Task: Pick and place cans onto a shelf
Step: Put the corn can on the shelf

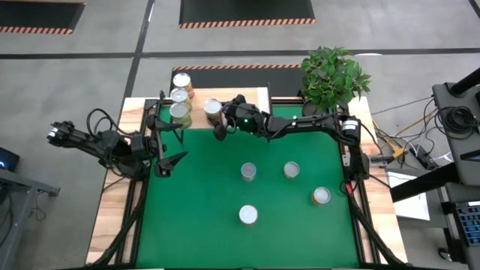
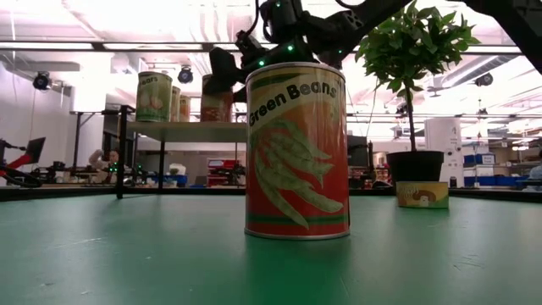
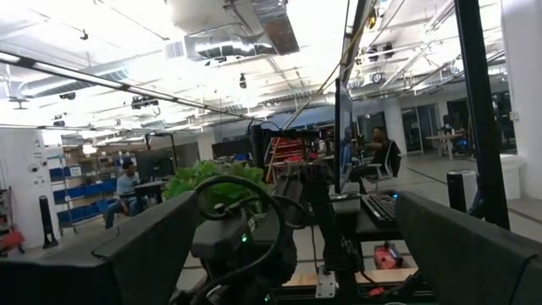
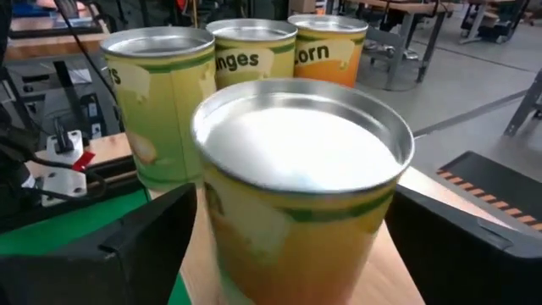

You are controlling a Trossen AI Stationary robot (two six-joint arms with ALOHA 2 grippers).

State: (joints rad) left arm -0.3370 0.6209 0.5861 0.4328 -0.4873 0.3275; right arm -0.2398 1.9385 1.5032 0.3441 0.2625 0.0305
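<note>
From above, your right pincer (image 1: 218, 120) sits spread wide around a can (image 1: 213, 107) standing on the shelf (image 1: 255, 96), not clamped on it; three more cans (image 1: 180, 96) line up just beyond it, and four cans (image 1: 248, 172) stand on the green mat (image 1: 202, 210) in front of it. Your left pincer (image 1: 166, 163) waits wide apart over the desk edge. At desk level, a Green Beans can (image 2: 296, 151) blocks the right end of the shelf. The right wrist shows the can between the fingers (image 4: 127, 246), its base cut off.
</note>
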